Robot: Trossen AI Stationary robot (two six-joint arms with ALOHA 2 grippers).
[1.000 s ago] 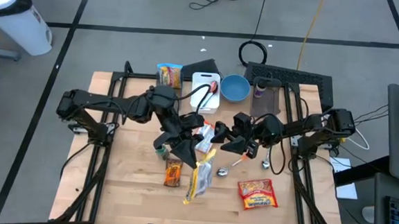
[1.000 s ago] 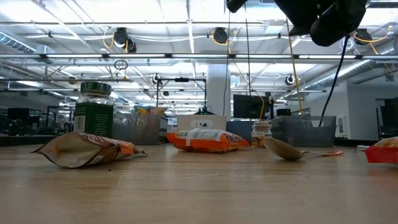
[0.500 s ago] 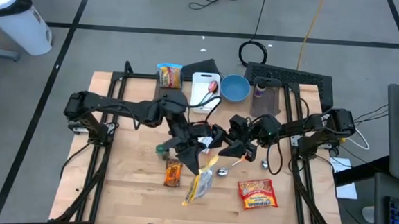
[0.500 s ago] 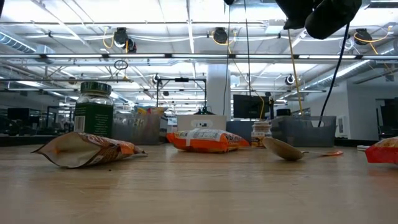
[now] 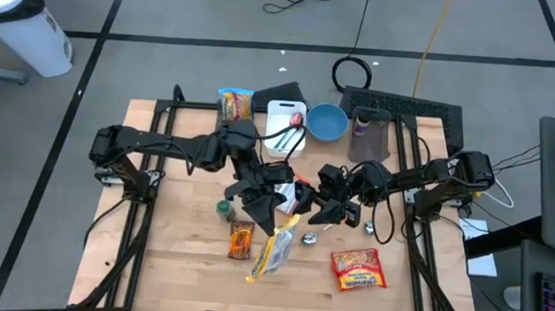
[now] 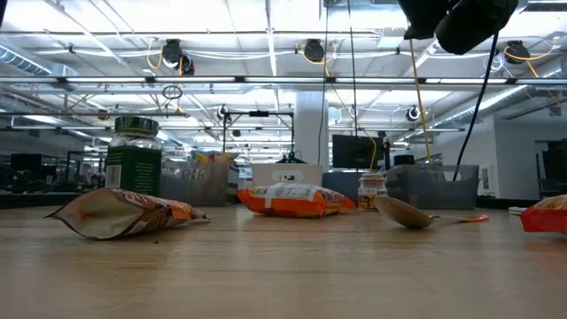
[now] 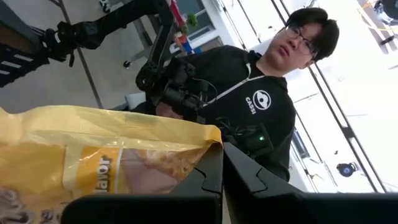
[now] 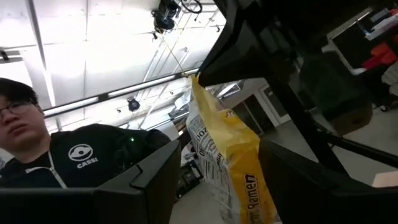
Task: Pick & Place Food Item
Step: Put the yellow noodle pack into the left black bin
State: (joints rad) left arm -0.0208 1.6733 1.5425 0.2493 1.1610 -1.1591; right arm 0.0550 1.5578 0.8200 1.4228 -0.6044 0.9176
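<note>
A yellow ramen bag [image 5: 271,254] is held in the air over the table's middle. My left gripper [image 5: 272,211] is shut on it, and the bag fills the lower left of the left wrist view [image 7: 93,162]. My right gripper [image 5: 311,204] is open just right of the bag's top. In the right wrist view the bag [image 8: 225,168] stands between its two spread fingers without touching them. Only arm parts [image 6: 461,18] show at the top of the low view; the bag is out of that frame. My left gripper pinches the bag's edge near a corner [image 7: 210,138] between its two shut fingers [image 7: 249,180]. The bag hangs slanting below the gripper, lifted clear of the table, its lower end [image 5: 254,273] toward the near edge.
On the table lie an orange snack bag [image 5: 241,240], a green-lidded jar [image 5: 223,208], a spoon [image 5: 311,238] and a red noodle packet [image 5: 357,268]. At the far side are a white bin with utensils, a blue bowl [image 5: 327,123] and another bag [image 5: 235,105]. A person shows beyond the table [image 7: 273,99].
My left gripper has stayed about where it was with the yellow bag, which stays lifted clear; its lower end has swung a little toward the near left.
</note>
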